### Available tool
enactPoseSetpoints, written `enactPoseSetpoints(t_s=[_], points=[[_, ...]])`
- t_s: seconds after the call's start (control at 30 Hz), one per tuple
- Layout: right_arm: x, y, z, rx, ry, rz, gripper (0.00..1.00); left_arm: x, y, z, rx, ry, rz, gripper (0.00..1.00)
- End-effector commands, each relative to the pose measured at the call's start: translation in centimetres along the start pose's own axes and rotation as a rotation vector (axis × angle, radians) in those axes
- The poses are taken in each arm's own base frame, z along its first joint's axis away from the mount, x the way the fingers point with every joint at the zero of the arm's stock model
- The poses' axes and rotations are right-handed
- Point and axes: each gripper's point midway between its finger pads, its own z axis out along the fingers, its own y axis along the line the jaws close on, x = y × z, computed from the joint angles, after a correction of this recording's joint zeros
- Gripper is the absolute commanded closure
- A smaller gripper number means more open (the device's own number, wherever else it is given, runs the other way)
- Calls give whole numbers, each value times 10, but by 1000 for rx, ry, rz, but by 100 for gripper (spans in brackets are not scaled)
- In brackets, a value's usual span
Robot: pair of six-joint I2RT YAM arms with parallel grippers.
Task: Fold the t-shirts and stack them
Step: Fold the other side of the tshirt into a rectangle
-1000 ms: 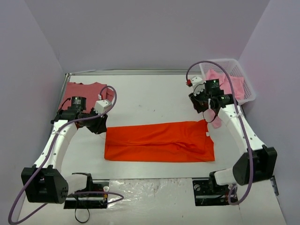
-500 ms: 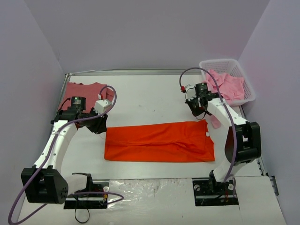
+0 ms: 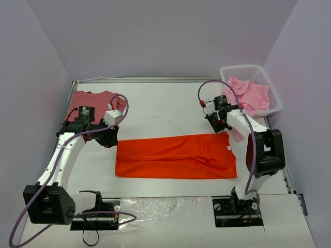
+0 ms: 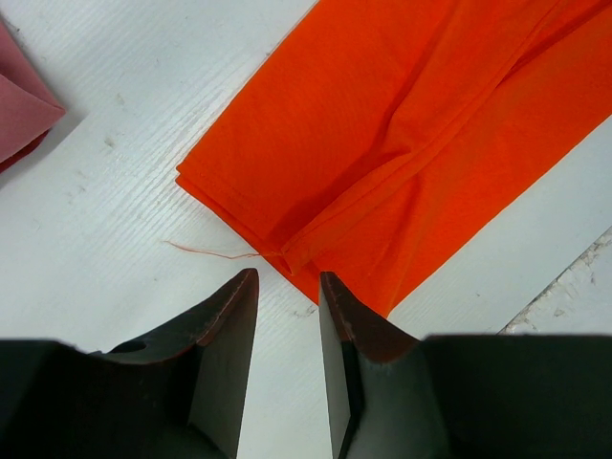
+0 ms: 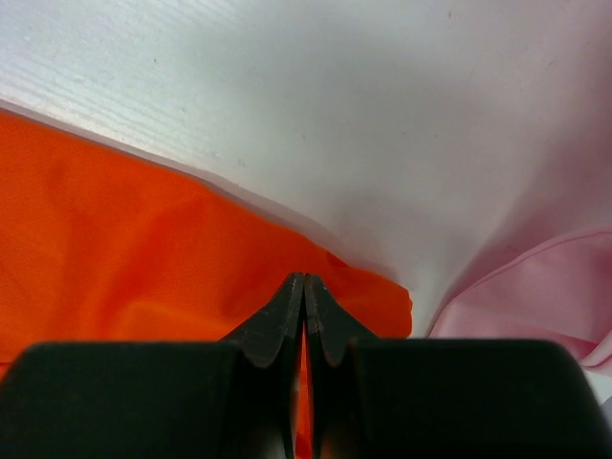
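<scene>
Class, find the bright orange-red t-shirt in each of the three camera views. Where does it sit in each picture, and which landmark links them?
Top external: the orange-red t-shirt lies as a long folded band across the middle of the table.
Left wrist: the t-shirt fills the upper right, one corner reaching the centre.
Right wrist: the t-shirt covers the left and lower centre.
Shared landmark: the white table borders it in all three.

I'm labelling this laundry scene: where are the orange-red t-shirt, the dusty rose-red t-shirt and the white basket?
orange-red t-shirt (image 3: 176,155), top view, middle of the folded cloth.
dusty rose-red t-shirt (image 3: 93,98), top view, middle of its visible cloth.
white basket (image 3: 242,67), top view, far rim.
</scene>
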Motion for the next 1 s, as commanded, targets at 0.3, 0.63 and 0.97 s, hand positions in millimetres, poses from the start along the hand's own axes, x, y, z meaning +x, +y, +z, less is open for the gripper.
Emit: enactPoseSetpoints(t_s=[0.3, 0.63, 0.97], points=[[20, -6, -23, -43, 10, 58, 100, -4, 1, -4, -13, -20, -4, 69], [38, -14, -14, -43, 76, 87, 100, -4, 2, -3, -13, -19, -6, 69], [44, -14, 19, -39, 158, 78, 100, -5, 1, -4, -10, -23, 1, 69]])
